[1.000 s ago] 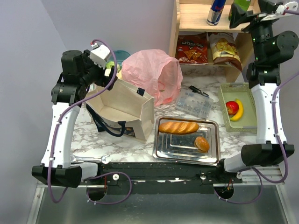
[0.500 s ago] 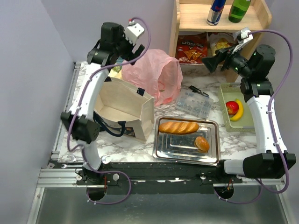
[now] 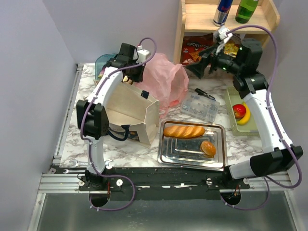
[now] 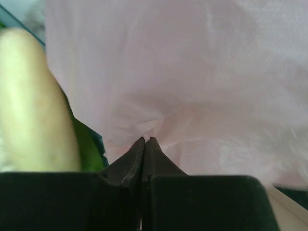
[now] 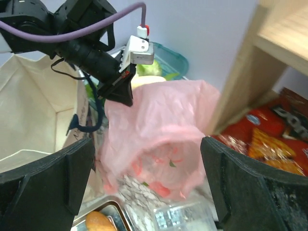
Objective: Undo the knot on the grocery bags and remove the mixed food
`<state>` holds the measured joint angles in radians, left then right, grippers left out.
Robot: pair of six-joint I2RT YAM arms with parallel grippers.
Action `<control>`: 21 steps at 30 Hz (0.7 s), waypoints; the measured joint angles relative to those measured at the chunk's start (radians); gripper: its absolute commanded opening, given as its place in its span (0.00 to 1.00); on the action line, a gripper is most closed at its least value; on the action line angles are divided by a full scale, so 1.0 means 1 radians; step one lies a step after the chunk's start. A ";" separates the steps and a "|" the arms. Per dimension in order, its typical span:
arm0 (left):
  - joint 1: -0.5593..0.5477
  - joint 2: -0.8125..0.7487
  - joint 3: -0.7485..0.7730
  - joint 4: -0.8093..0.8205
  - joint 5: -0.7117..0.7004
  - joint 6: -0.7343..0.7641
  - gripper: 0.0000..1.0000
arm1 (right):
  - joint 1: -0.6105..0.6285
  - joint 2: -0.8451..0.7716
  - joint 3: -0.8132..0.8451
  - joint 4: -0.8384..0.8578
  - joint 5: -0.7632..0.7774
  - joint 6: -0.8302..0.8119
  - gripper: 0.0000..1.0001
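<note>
1. Upper centre of the top view: thin pink plastic bag (image 3: pixel 161 79) on the marble table (image 3: pixel 134 153), just behind the open beige canvas tote (image 3: pixel 127 108).
2. Clenched on a fold at the bag's upper left edge: left gripper (image 3: pixel 131 77), tips pressed together on the film in the left wrist view.
3. Left side of that view: pale long vegetable (image 4: pixel 29 106), something green beside it.
4. Spread wide, grasping nothing: right gripper (image 3: pixel 192 71), just right of the bag, in front of the red chip bag (image 3: pixel 195 45) on the wooden shelf (image 3: pixel 207 21).
5. Centre of the right wrist view: bag mouth gaping toward the camera between both black fingers (image 5: pixel 48 178).
6. Lower centre of the top view: metal tray (image 3: pixel 192 161) with baguette (image 3: pixel 184 130) and bun (image 3: pixel 208 148).
7. Right edge: green basket (image 3: pixel 255 126) holding red apple (image 3: pixel 238 110) and banana (image 3: pixel 247 114).
</note>
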<state>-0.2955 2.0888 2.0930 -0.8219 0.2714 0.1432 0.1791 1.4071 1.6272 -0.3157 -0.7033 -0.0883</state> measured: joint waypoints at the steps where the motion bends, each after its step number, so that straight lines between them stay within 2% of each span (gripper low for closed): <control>1: 0.002 -0.035 -0.068 0.032 0.038 -0.008 0.00 | 0.026 0.017 0.010 0.003 0.003 -0.006 1.00; 3: 0.006 -0.155 -0.242 0.135 0.117 -0.027 0.00 | 0.076 0.050 0.019 0.018 0.010 -0.016 1.00; 5: 0.011 -0.338 -0.428 0.265 0.214 -0.043 0.00 | 0.121 0.077 0.019 0.046 0.016 -0.023 1.00; 7: 0.012 -0.470 -0.491 0.359 0.294 -0.059 0.00 | 0.164 0.102 0.015 0.086 0.023 -0.038 1.00; 9: 0.011 -0.583 -0.484 0.466 0.394 -0.074 0.00 | 0.204 0.120 0.009 0.128 0.026 -0.065 1.00; 13: 0.005 -0.700 -0.437 0.609 0.567 -0.098 0.00 | 0.283 0.154 0.008 0.211 0.028 -0.148 1.00; 15: -0.004 -0.721 -0.413 0.639 0.666 -0.116 0.00 | 0.314 0.172 0.011 0.240 0.028 -0.192 1.00; 21: -0.028 -0.691 -0.393 0.649 0.829 -0.224 0.00 | 0.381 0.212 0.012 0.344 -0.010 -0.256 1.00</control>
<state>-0.3233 1.3975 1.7004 -0.1730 1.1007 -0.0811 0.5606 1.6196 1.6394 0.0288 -0.7136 -0.3439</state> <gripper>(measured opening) 0.006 0.998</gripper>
